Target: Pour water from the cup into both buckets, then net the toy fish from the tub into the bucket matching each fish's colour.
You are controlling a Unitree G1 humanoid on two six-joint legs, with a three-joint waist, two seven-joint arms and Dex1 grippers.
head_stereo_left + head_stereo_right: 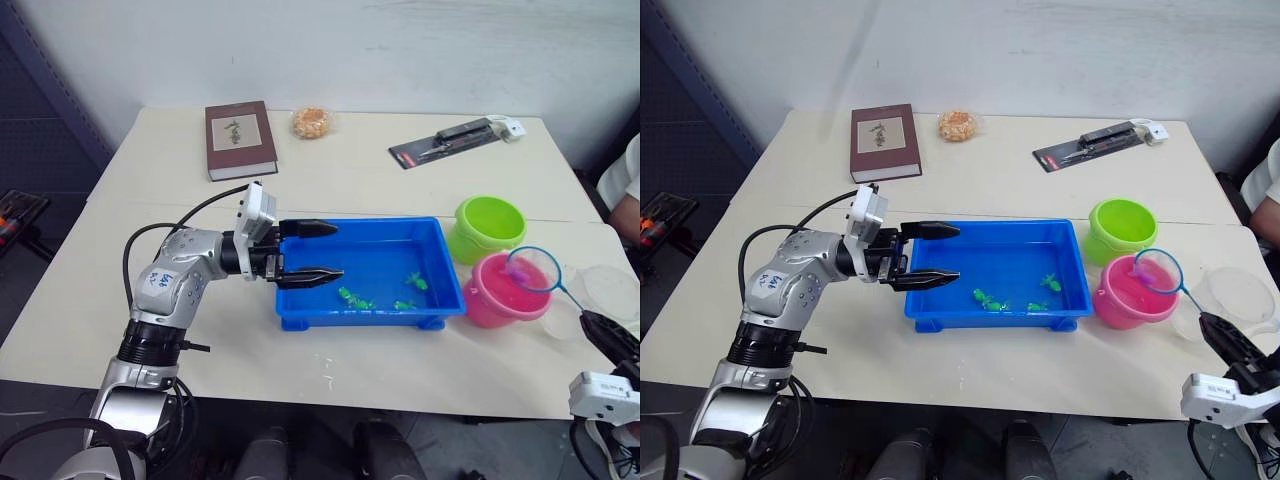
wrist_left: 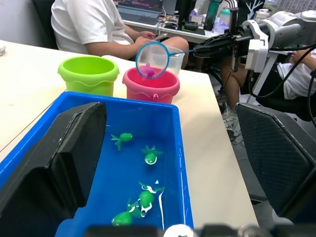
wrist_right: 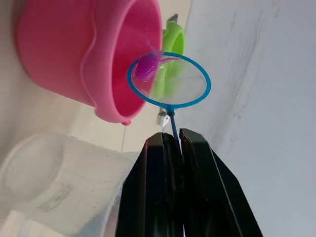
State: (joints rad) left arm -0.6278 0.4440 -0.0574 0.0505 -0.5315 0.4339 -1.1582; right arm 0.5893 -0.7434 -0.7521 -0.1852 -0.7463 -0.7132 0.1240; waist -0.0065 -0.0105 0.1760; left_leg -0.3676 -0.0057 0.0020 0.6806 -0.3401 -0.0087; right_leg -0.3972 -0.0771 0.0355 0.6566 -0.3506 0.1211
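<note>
At a cream table [image 1: 330, 370], the robot's right gripper [image 3: 174, 140] is clamped on the thin handle of the net [image 1: 533, 268], its two black fingers pressed together around the shaft. The blue hoop hangs tilted over the open mouth of the pink bucket [image 1: 502, 296], with one magenta fish [image 3: 146, 68] caught in the mesh. The lime green bucket [image 1: 486, 227] stands just beside the pink one, on its far side, and the two appear to touch. The clear cup [image 1: 605, 293] sits at the right edge of the table, just right of the pink bucket and near the right gripper.

The blue tub [image 1: 372, 272] lies in the middle of the table, left of the buckets. Four or five green fish [image 1: 352, 296] rest on its floor, gathered toward the near right part. The left gripper [image 1: 306, 250] reaches over the tub's left end with its fingers spread apart and nothing between them.

On the far side of the table lie a dark red book [image 1: 239, 138], a small wrapped orange snack [image 1: 311, 122] to its right, and a packaged tool [image 1: 447, 141] farther right. A person in a white shirt [image 2: 94, 23] sits beyond the right end of the table.
</note>
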